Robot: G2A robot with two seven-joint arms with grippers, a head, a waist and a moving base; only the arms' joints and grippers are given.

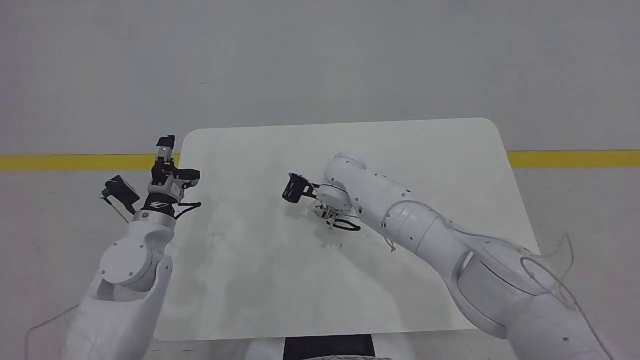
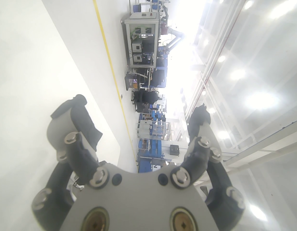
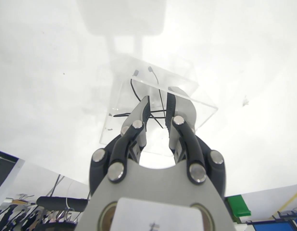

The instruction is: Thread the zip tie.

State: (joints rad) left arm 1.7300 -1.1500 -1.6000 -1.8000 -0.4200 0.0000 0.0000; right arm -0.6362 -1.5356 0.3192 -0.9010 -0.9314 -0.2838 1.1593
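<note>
We see the right pincer with its jaws at a narrow gap, directly over a clear square plastic box on the white table. Thin black plastic zip ties lie crossed inside the box, just beyond the fingertips, with strands running across the gap. We cannot tell whether a pad touches one, and one finger hides part of the box rim. How many ties there are is hard to make out. The left pincer is spread wide and holds nothing, well apart from the right one, at the table's edge.
</note>
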